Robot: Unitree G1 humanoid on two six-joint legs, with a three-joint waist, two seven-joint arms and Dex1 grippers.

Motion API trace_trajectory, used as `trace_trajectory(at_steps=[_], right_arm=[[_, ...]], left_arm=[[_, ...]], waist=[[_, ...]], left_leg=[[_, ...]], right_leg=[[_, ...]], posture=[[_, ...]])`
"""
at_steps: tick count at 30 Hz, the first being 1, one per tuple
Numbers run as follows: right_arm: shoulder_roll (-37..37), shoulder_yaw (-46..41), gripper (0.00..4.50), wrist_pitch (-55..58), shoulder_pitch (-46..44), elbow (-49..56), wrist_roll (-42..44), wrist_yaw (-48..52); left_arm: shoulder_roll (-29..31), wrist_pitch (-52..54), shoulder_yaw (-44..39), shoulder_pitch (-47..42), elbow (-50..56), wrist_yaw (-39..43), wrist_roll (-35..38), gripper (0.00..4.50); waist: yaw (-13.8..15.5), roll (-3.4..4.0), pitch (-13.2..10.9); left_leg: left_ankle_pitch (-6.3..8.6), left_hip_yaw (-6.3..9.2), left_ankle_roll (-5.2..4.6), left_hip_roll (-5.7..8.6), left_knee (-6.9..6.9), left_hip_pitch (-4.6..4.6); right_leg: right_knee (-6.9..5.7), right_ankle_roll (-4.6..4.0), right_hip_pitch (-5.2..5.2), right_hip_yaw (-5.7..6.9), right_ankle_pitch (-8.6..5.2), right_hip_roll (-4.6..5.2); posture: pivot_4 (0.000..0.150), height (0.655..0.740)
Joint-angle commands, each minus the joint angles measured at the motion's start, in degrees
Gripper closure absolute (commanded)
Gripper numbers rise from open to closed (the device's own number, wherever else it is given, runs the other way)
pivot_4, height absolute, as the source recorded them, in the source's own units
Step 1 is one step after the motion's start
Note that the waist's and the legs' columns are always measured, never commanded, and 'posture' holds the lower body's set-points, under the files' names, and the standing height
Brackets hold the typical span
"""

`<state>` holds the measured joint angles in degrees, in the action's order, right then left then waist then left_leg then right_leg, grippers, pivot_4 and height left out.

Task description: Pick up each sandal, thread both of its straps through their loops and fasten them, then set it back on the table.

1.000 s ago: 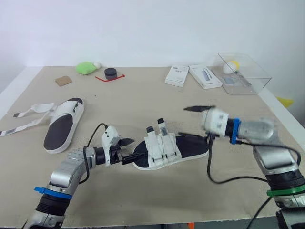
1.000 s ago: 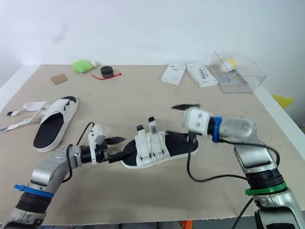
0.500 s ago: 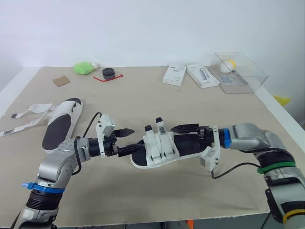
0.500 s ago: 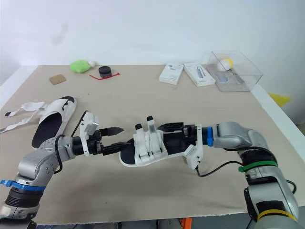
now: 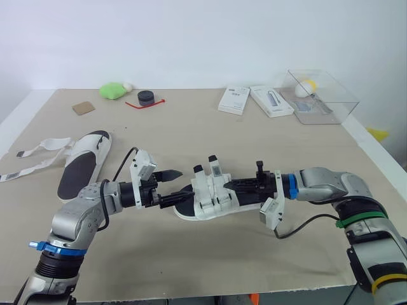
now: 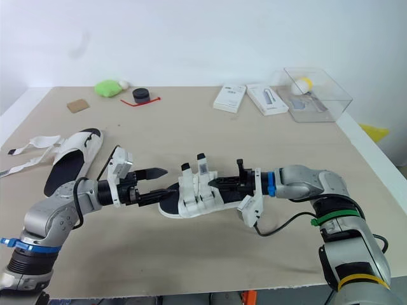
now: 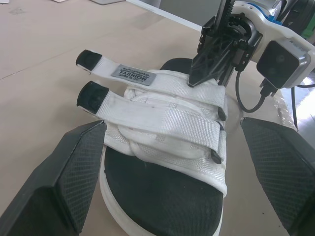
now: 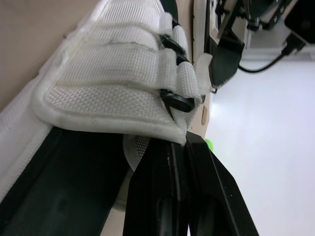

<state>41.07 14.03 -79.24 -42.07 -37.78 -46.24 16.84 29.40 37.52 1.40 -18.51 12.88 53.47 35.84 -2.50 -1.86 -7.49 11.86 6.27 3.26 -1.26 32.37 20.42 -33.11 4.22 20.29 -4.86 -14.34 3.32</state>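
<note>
Left wrist view: right gripper (image 7: 194, 81) tips pressed shut, touching edge of upper strap (image 7: 147, 78) on sandal (image 7: 162, 142); own fingers (image 7: 74, 177) spread wide either side of sole. Head views: sandal mid-frame on desk (image 5: 191, 127), both forearms low, aimed at each other, left gripper (image 5: 177, 185) at its left end. Second sandal (image 5: 79, 168) far left, straps loose. Half a second ago right fingers apart, now together; left arm unchanged.

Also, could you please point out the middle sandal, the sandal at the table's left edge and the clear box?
middle sandal (image 5: 213, 194), left eye view, white straps.
left sandal (image 5: 74, 175), left eye view, black insole.
clear box (image 5: 335, 114), left eye view, front wall.
</note>
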Motion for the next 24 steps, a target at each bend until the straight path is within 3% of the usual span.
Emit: trace_trajectory(at_steps=[1,6,14,19,23,24], right_arm=[[2.4,-3.4,4.48,7.8,-0.6,1.4,2.3,-2.9],[4.7,-9.5,4.48,28.1,2.6,8.0,1.2,-7.0],[7.4,-15.6,4.48,72.3,10.3,13.9,-4.5,-2.2],[7.2,-13.9,4.48,84.6,12.7,14.7,-3.6,1.6],[7.7,-12.5,4.48,88.0,14.0,16.4,-1.9,4.7],[8.0,-13.0,3.73,88.3,14.4,17.2,-0.8,5.4]], left_arm=[[-1.1,-1.9,-0.4,-2.3,0.7,-0.7,-0.1,0.0],[-3.5,-3.7,0.2,-4.8,-1.0,-1.9,-1.4,0.0],[-7.1,-7.5,2.6,-7.9,-5.1,-2.3,-4.8,0.0],[-8.1,-9.1,3.3,-9.8,-8.0,-1.4,-5.9,0.0],[-8.0,-9.8,3.2,-10.1,-8.6,-1.0,-6.5,0.0],[-7.8,-10.0,3.1,-9.9,-8.6,-1.1,-6.7,0.0]], waist=[[0.0,0.0,0.0],[0.2,0.03,0.0],[0.5,0.04,0.0],[0.4,0.12,0.1],[-0.4,0.22,0.1],[-0.4,0.21,0.1]], left_leg=[[-0.01,0.0,-0.02,0.02,0.0,0.0],[-0.1,0.07,-0.07,0.21,0.02,0.1],[-0.1,0.1,-0.09,0.49,0.0,0.15],[-0.1,0.06,-0.09,0.53,0.02,0.17],[-0.12,0.01,-0.12,0.51,0.02,0.13],[-0.12,-0.01,-0.12,0.5,0.02,0.11]], right_leg=[[0.0,0.0,0.0,-0.02,0.0,0.0],[0.0,-0.01,-0.01,-0.21,0.04,0.01],[0.0,0.33,-0.07,-0.66,0.17,-0.02],[0.01,0.47,-0.07,-0.74,0.16,-0.02],[0.0,0.56,-0.06,-0.78,0.2,-0.03],[0.0,0.6,-0.07,-0.79,0.22,-0.03]], posture=[[0.15,0.74],[0.15,0.74],[0.15,0.74],[0.15,0.74],[0.15,0.74],[0.15,0.74]])
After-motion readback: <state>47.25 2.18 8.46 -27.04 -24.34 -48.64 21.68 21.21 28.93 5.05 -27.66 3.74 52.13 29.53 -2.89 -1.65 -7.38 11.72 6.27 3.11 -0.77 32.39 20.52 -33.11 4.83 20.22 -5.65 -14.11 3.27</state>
